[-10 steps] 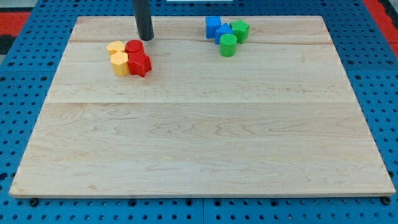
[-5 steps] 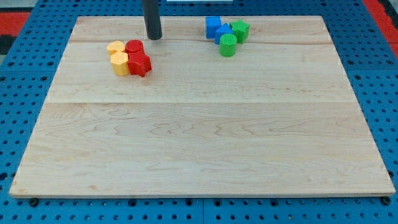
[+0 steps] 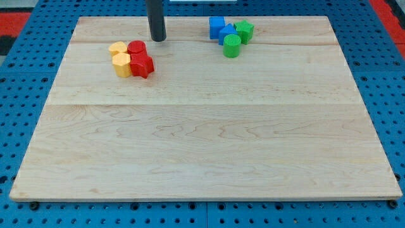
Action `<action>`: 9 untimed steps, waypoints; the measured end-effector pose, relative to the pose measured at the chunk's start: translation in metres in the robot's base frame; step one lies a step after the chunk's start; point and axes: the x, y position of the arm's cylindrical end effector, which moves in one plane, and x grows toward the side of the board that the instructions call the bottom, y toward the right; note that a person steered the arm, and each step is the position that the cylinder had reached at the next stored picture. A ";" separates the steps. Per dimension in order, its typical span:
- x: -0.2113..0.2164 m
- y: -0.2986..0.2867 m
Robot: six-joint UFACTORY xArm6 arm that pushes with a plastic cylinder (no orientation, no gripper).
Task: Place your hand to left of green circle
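The green circle (image 3: 231, 45) stands near the view's top, right of centre, at the lower edge of a cluster with a green block (image 3: 244, 30) and two blue blocks (image 3: 217, 26) (image 3: 227, 33). My tip (image 3: 157, 39) rests on the board well to the left of the green circle, with a wide gap between them. It is just above and to the right of the red blocks.
A second cluster lies at the view's upper left: a red circle (image 3: 137, 48), a red block (image 3: 143, 64), and two yellow blocks (image 3: 117, 48) (image 3: 121, 64). The wooden board (image 3: 202, 139) sits on a blue pegboard.
My tip has moved a little to the right over the last second, away from the red circle and toward the green circle. No block has moved.
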 end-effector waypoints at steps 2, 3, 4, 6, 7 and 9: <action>0.000 0.010; 0.003 0.015; 0.028 0.014; 0.032 0.023; 0.032 0.030; 0.032 0.041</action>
